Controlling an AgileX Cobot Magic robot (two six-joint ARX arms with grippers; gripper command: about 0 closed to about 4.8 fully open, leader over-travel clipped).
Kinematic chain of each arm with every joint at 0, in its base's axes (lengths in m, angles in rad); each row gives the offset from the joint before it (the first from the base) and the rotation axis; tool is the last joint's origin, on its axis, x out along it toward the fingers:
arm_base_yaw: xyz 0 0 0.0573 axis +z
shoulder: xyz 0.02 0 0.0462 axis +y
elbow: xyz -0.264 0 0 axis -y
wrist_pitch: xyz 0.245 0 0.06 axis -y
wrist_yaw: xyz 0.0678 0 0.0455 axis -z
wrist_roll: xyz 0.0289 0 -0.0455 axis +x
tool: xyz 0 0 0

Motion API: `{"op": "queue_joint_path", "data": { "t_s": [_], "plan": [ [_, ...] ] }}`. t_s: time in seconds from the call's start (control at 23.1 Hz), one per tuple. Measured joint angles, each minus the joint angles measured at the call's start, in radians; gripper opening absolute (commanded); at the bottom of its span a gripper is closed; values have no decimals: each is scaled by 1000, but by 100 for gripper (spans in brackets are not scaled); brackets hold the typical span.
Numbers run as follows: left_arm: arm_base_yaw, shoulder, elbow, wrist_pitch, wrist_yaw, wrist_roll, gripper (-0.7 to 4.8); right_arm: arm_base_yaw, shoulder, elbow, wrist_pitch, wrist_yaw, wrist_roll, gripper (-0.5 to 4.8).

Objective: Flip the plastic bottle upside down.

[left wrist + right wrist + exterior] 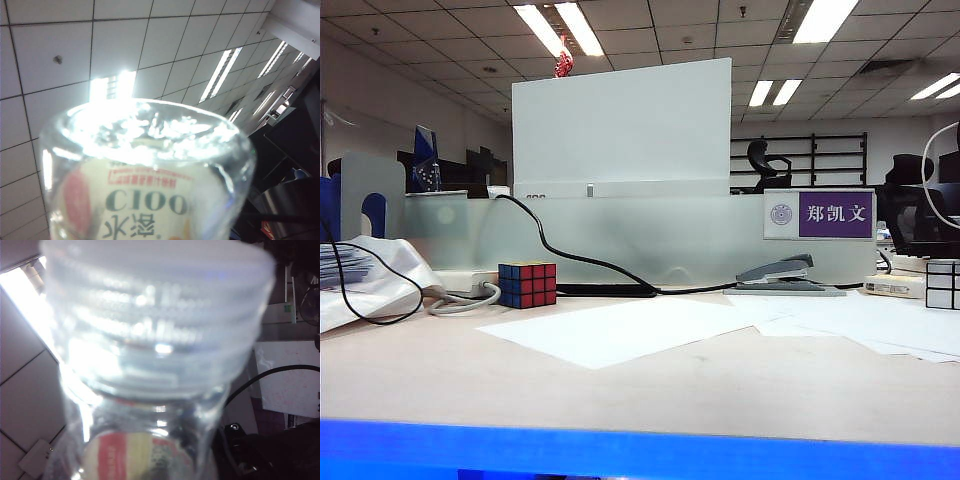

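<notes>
The plastic bottle (145, 200) is held up in the air with the office ceiling behind it. In the left wrist view its clear rounded base end and the cream label with "C100" fill the space where my left gripper's jaws stand; the fingers themselves are hidden. In the right wrist view the bottle (150, 340) shows its ribbed clear cap and narrow neck, very close and blurred, with the label down at my right gripper's jaws. Those fingers are hidden too. Neither the bottle nor either arm appears in the exterior view.
On the table are a Rubik's cube (527, 284) at the left, white paper sheets (620, 328) in the middle, a stapler (780, 274) and a second cube (942, 284) at the right edge. A black cable (560, 255) runs along the back partition.
</notes>
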Motion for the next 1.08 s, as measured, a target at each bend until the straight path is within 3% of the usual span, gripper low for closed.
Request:
{"op": "queue_joint_path", "data": {
  "t_s": [0.13, 0.22, 0.43, 0.69, 1.04, 1.08],
  "plan": [
    [-1, 0, 0, -3, -13, -3, -6, -6, 0, 0, 1, -3, -1, 426],
    [-2, 0, 0, -7, -31, -7, -6, -15, 0, 0, 16, -3, -8, 479],
    [-2, -3, 9, -8, -86, -6, -6, -61, 3, -1, 44, -12, -41, 479],
    [-2, -3, 8, -42, -138, -5, -6, -148, 2, -2, 53, -129, -120, 479],
    [-2, -3, 13, -84, -140, -6, -6, -383, 2, -1, 56, -223, -425, 479],
    [-2, -3, 21, -107, -140, -6, -6, -410, 2, -1, 55, -250, -467, 448]
  ]
}}
